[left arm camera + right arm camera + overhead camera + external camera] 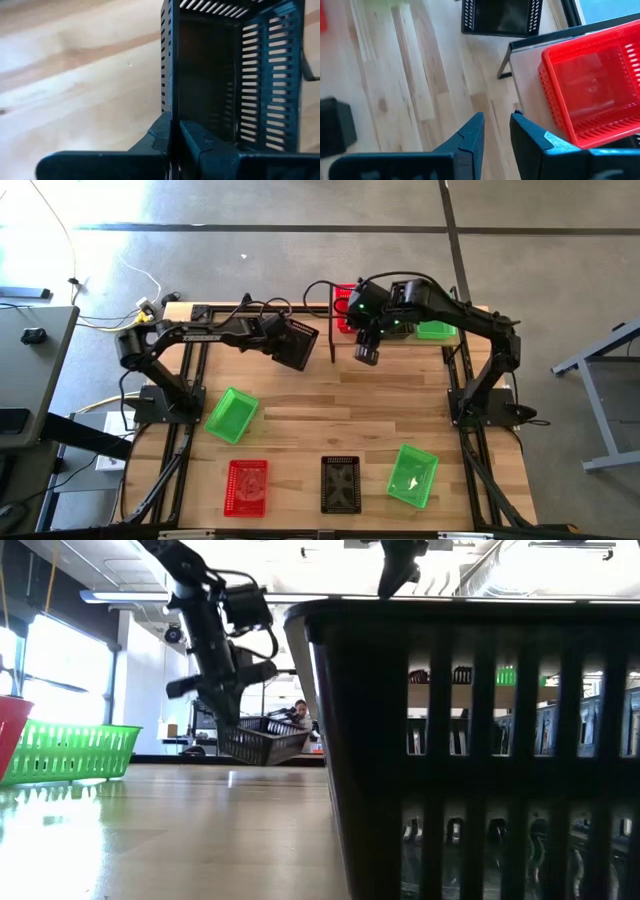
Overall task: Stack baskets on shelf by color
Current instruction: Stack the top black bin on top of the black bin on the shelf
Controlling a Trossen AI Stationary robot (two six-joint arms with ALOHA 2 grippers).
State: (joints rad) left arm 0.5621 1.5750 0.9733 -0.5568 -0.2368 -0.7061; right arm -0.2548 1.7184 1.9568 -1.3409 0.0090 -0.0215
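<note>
My left gripper (172,131) is shut on a black basket (297,343) and carries it above the table's far middle; the low view shows the basket (262,740) in the air. My right gripper (366,352) hovers empty, fingers a little apart (496,131), just in front of the shelf (530,75). A red basket (592,92) stands on the shelf board, with a green basket (437,330) to its right. Resting on their bottoms on the table are a green basket (232,415), a red one (247,485), a black one (341,483) and another green one (413,475). My left gripper pinches one side wall of the black basket at its rim (170,107), one finger inside the basket and one outside. The basket is lifted clear of the table, tilted, and juts out ahead of the fingers with its open side facing mostly up.
The shelf's black upright post (332,330) stands between the carried basket and the red one. The black basket on the table fills the right of the low view (480,740). Bare planks lie across the table's middle. A person shows far off in the room (299,712).
</note>
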